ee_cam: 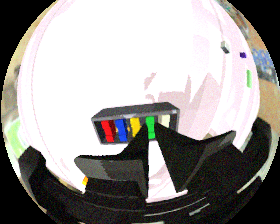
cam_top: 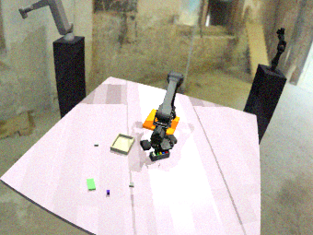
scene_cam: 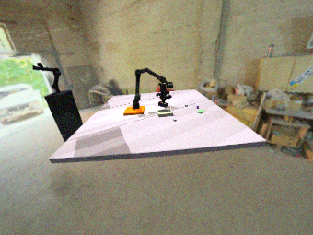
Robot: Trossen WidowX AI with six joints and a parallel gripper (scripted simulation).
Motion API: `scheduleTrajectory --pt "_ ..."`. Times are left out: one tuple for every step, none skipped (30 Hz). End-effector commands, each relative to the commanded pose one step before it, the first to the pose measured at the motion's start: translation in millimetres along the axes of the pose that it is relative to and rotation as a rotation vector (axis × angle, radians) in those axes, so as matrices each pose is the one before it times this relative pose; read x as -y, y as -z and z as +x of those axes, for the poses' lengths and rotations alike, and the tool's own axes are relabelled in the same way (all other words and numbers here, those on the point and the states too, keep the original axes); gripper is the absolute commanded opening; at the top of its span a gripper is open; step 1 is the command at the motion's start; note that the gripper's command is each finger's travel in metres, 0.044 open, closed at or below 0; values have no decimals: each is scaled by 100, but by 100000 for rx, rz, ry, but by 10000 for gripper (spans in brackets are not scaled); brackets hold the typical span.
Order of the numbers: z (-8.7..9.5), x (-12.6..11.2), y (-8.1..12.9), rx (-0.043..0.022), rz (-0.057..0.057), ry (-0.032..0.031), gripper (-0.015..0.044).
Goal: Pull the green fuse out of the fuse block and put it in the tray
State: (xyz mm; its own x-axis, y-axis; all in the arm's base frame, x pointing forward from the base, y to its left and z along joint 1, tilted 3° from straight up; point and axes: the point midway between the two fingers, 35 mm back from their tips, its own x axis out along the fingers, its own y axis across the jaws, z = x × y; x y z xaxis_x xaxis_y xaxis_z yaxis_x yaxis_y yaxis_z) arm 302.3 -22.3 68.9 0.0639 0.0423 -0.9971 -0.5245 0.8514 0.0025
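Observation:
The dark fuse block stands on the table in front of the arm's base. It holds a row of fuses: red, blue, yellow, green and a pale one. My gripper hangs straight down over the block. Its fingertips meet on the top of the green fuse, which still sits in its slot. The shallow cream tray lies to the left of the block, apart from it.
The arm stands on an orange base plate. A flat green piece, a small purple block and two small dark bits lie front left. Black pedestals stand at the far corners.

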Motion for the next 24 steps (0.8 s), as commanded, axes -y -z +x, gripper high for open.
scheduleTrajectory --pt "-22 10 -15 49 -2 32 0" --pt "0 0 0 0 0 0 0" --pt "0 0 0 0 0 0 0" --pt "-8 0 0 -1 1 1 0" --pt "-24 1 -1 -2 2 2 0" --pt "-40 2 -2 -3 3 3 0" --pt "-49 2 -2 -4 4 4 0" --pt "-49 2 -2 -4 4 4 0" --pt "-49 2 -2 -4 4 4 0" --pt "-49 2 -2 -4 4 4 0" --pt "-49 2 -2 -4 4 4 0" --pt "-49 2 -2 -4 4 4 0" --pt "-49 2 -2 -4 4 4 0" --pt "-49 2 -2 -4 4 4 0" --pt "-49 2 -2 -4 4 4 0" --pt "-49 2 -2 -4 4 4 0" --pt "-49 2 -2 -4 4 4 0" --pt "-49 2 -2 -4 4 4 0" --pt "-49 1 -1 -4 4 4 0" --pt "-49 1 -1 -4 4 4 0" --pt "-49 1 -1 -4 4 4 0" --pt "-49 1 -1 -4 4 4 0" --pt "-49 1 -1 -4 4 4 0" --pt "-49 1 -1 -4 4 4 0"
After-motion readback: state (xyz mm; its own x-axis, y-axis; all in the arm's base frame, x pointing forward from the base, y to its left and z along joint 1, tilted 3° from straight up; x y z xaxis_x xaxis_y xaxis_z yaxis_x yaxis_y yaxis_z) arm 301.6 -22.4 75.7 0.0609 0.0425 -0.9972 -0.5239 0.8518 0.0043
